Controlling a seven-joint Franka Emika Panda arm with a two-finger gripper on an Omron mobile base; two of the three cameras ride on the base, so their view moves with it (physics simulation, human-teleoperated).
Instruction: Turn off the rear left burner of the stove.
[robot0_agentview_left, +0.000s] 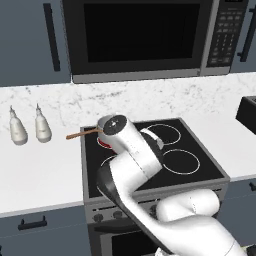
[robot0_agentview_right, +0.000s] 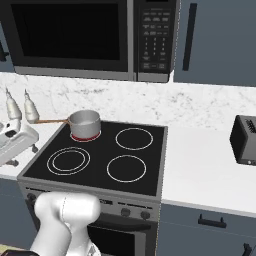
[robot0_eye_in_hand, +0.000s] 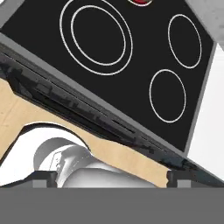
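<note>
Stove (robot0_agentview_right: 125, 172): black glass top set in the white worktop (robot0_agentview_right: 200, 175), directly below the microwave (robot0_agentview_right: 90, 37); grey front panel with a row of small dark knobs (robot0_agentview_right: 135, 213) along its near edge.
Rear left burner (robot0_agentview_right: 85, 137): glows red at the stove's back left corner, just behind the large double-ring burner (robot0_agentview_right: 68, 161); a red sliver shows at the top edge of the hand view (robot0_eye_in_hand: 141, 1).
Saucepan (robot0_agentview_right: 84, 123): steel, sits on the glowing burner, its brown handle (robot0_agentview_right: 50, 121) sticking out left past the stove's edge.
Bottles (robot0_agentview_left: 30, 127): two white ones stand on the worktop, left of the stove.
Toaster (robot0_agentview_right: 245, 140): dark, on the worktop well right of the stove.
Hand (robot0_eye_in_hand: 113, 177): up above the stove's front edge, looking down on cooktop and panel; fingertips (robot0_eye_in_hand: 43, 177) sit wide apart, spread, holding nothing.
</note>
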